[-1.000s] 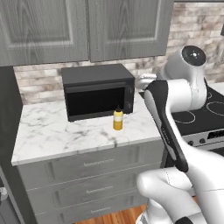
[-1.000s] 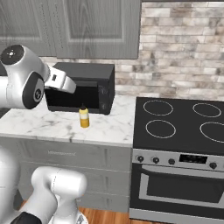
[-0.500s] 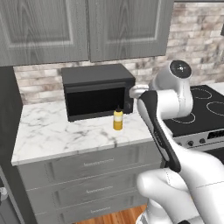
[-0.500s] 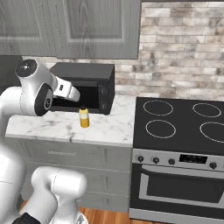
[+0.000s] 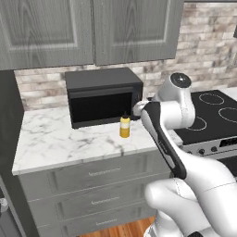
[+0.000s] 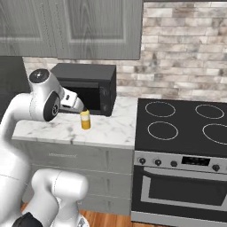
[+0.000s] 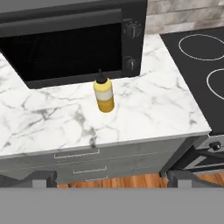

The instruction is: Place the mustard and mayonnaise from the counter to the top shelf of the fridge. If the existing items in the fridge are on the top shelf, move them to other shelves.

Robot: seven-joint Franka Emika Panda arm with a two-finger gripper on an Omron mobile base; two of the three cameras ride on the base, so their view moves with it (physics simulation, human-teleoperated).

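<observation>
Currently my gripper (image 7: 112, 178) stands fully open and empty, its two dark fingertips (image 7: 41, 177) low in the hand view and set well apart. The mustard (image 7: 103, 94) stands upright between and beyond them, well apart from the tips, on the counter (image 7: 52, 118) just in front of the black microwave (image 7: 74, 41).

Risks, as I judge them: the bottle is slim and tall, so a finger arriving off-centre could tip it or push it toward the microwave door; a grip high on the dark nozzle would likely slip. The bottle sits some way back from the counter's front edge, so a knock outward is unlikely to send it to the floor.

Differences between views: the hand view gives the mustard's alignment with my fingers and the drawers (image 7: 76, 159) below. The right base view shows my hand poised beside the mustard (image 6: 85, 120) and the whole stove (image 6: 186, 128). The left base view shows the bare counter (image 5: 51, 139) stretching left of the bottle (image 5: 124, 126).
</observation>
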